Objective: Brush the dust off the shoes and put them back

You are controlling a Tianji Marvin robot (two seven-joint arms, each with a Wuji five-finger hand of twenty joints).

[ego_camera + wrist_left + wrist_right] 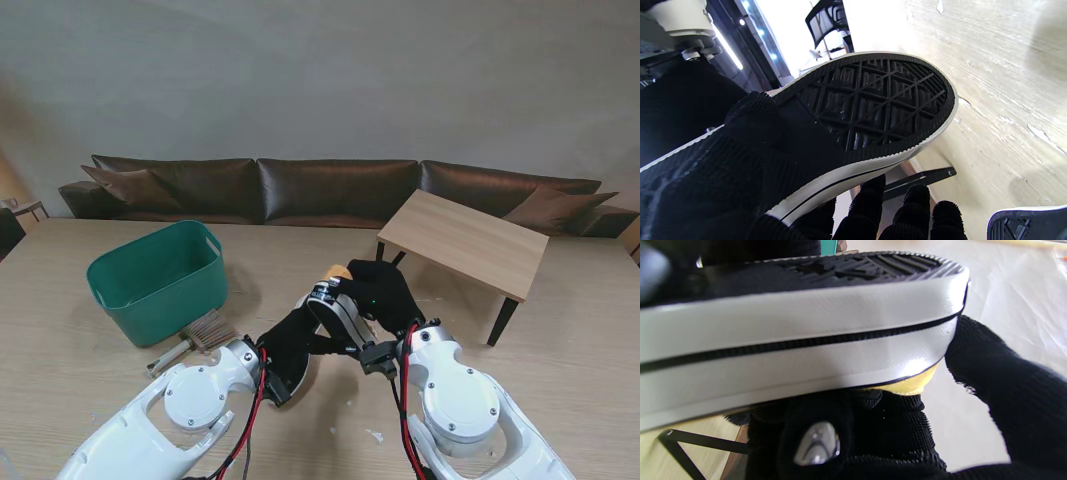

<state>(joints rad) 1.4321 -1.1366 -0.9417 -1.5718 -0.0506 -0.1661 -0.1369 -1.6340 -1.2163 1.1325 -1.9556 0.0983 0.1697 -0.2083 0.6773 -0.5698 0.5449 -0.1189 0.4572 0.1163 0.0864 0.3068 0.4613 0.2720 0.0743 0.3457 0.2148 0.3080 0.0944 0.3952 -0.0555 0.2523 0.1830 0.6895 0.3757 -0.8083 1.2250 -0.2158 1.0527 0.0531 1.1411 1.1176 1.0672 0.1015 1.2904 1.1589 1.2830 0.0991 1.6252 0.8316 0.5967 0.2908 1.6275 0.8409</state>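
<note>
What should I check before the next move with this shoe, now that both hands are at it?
1. Left hand on the shoe: not ok, its gloved fingers are still open around it in the left wrist view.
2. Right hand on the shoe: ok, fingers at the heel.
3. Shoe clear of the table: ok, sole turned sideways.
4. Brush within reach: ok, lying by the green bin, untouched.
5. A hand free to take the brush: not ok, both are at the shoe.
6. Second shoe located: cannot tell, only a sole corner shows.
</note>
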